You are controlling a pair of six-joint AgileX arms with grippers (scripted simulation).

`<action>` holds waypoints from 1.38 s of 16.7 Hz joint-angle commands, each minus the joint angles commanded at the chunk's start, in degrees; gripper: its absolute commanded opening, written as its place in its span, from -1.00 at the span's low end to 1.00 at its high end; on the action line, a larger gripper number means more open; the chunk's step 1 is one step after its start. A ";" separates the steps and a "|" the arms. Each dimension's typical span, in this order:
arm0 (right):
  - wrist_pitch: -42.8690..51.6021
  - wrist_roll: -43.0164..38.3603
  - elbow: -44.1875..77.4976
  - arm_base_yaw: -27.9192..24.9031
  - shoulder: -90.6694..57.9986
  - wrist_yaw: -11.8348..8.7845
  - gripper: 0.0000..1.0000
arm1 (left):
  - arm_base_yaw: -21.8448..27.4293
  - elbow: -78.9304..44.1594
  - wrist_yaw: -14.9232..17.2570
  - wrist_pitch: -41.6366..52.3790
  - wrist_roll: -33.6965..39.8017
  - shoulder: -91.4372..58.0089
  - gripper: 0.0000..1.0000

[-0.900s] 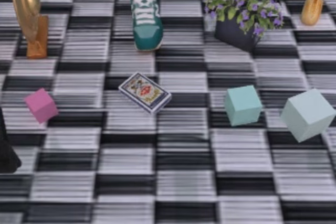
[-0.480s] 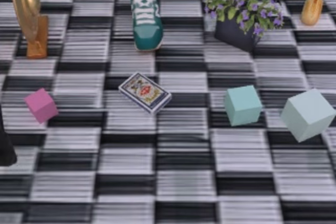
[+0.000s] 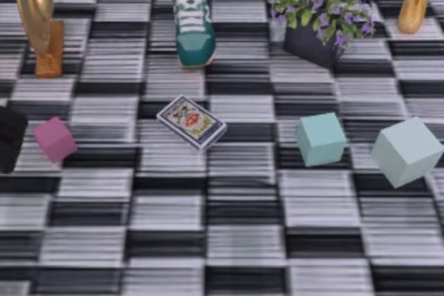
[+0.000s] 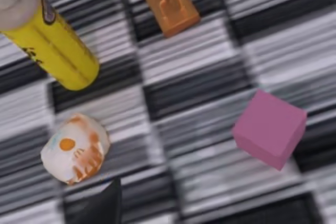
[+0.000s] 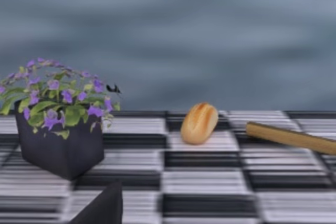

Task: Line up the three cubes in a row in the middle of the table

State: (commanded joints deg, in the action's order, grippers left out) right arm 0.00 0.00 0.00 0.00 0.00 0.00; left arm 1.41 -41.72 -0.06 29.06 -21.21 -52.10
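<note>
Three cubes lie apart on the striped checkerboard table [image 3: 229,240]. The small pink cube [image 3: 54,139] [image 4: 270,128] is at the left, the teal cube [image 3: 321,138] right of centre, and the larger pale mint cube [image 3: 406,151] near the right edge. My left gripper [image 3: 10,138] hangs at the left edge, just left of the pink cube and not touching it. One dark finger [image 4: 105,205] shows well off to one side in its wrist view, with nothing held. My right gripper is outside the top view. Its wrist view shows one finger [image 5: 105,205] over the table, also holding nothing.
A patterned card box [image 3: 191,122] lies left of centre. Along the far side stand a wooden statue [image 3: 40,22], a green shoe [image 3: 192,19], a flower pot [image 3: 320,22] and a bread roll [image 3: 412,12]. A yellow bottle [image 4: 50,38] and a white-orange ball [image 4: 75,148] lie near the left gripper.
My left gripper has moved from the near left edge toward the far side and now sits level with the pink cube. The cubes have not moved.
</note>
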 joint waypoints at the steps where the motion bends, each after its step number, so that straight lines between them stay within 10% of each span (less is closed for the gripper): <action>1: 0.00 0.00 0.00 0.00 0.00 0.00 1.00 | 0.16 -4.55 -0.04 3.32 -2.38 -6.55 1.00; 12: 0.00 0.00 0.00 0.00 0.00 0.00 1.00 | 1.63 -45.38 0.01 31.97 -23.16 -59.82 1.00; 23: 0.00 0.00 0.00 0.00 0.00 0.00 1.00 | 1.62 -50.20 0.17 34.22 -25.87 -66.61 1.00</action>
State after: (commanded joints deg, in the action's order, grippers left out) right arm 0.00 0.00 0.00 0.00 0.00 0.00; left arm 3.03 -91.91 0.10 63.27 -47.08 -118.71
